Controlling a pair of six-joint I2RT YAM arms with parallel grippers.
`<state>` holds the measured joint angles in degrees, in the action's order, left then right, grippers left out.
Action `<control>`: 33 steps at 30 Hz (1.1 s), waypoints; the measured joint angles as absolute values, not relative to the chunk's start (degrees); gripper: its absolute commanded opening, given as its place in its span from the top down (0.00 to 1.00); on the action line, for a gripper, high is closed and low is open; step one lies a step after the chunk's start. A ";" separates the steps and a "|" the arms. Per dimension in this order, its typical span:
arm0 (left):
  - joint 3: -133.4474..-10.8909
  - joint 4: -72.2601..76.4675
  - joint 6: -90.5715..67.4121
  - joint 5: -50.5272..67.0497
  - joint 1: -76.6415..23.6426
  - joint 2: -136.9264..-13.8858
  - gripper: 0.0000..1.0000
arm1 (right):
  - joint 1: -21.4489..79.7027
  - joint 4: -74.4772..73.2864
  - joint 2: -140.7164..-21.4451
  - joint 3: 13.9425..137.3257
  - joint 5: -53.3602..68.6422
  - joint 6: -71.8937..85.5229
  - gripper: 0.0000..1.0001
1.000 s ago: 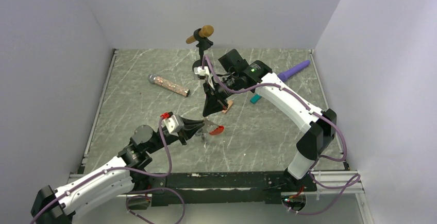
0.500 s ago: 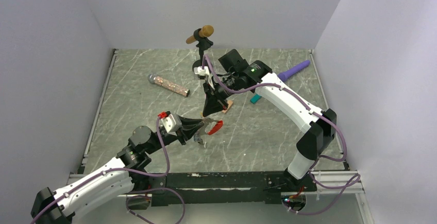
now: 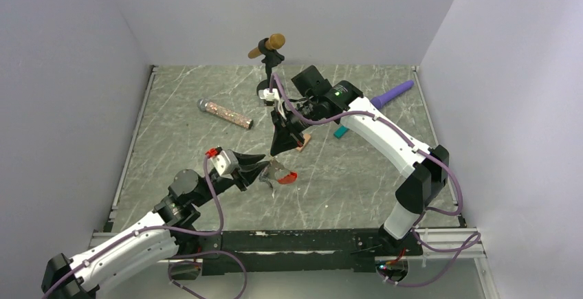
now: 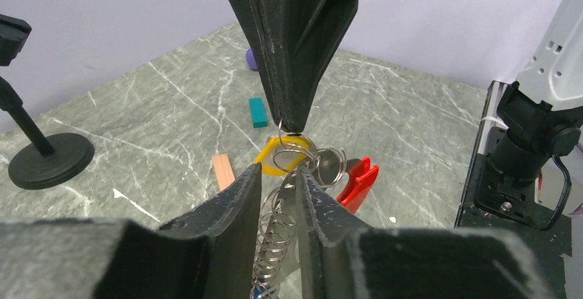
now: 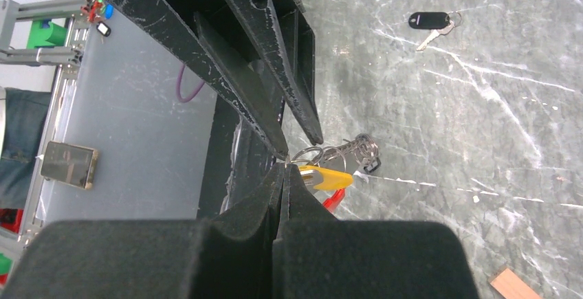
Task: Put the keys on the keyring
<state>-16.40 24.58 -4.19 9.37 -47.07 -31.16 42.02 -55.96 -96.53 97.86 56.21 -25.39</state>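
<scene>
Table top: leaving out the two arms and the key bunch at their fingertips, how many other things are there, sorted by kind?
Blocks: 2, teal block and salmon block
Sticks: 2, purple stick and glittery tube
Stands: 1, black stand
Loose keys: 1, black-tagged key
Total: 6

Bright, even, diffuse light casts soft shadows; wrist views blur in the nearest foreground.

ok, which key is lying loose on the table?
The black-tagged key, lying alone on the table; the yellow-tagged key hangs pinched at the right fingers' tips.
</scene>
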 measured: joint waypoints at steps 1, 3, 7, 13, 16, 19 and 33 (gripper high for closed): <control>-16.40 24.58 -4.16 9.63 -47.07 -30.89 0.72 | 42.02 -55.99 -96.53 97.86 56.23 -25.39 1.00; -16.40 24.56 -4.19 10.22 -47.07 -30.46 0.73 | 42.02 -55.99 -96.53 97.86 56.25 -25.39 1.00; -16.40 24.53 -4.40 11.55 -47.07 -30.09 0.74 | 42.02 -55.99 -96.53 97.86 56.27 -25.39 1.00; -16.40 24.51 -6.90 12.84 -47.07 -30.87 0.75 | 42.02 -55.90 -96.53 97.86 56.25 -25.12 1.00; -16.40 24.49 -8.78 12.62 -47.07 -31.03 0.74 | 42.02 -55.79 -96.53 97.86 56.23 -24.82 1.00; -16.40 24.51 -10.41 12.03 -47.13 -31.03 0.73 | 42.02 -55.66 -96.53 97.86 56.23 -24.49 1.00; -16.73 25.28 -13.26 5.48 -51.03 -36.25 0.71 | 42.02 -54.92 -96.53 97.65 55.99 -23.20 1.00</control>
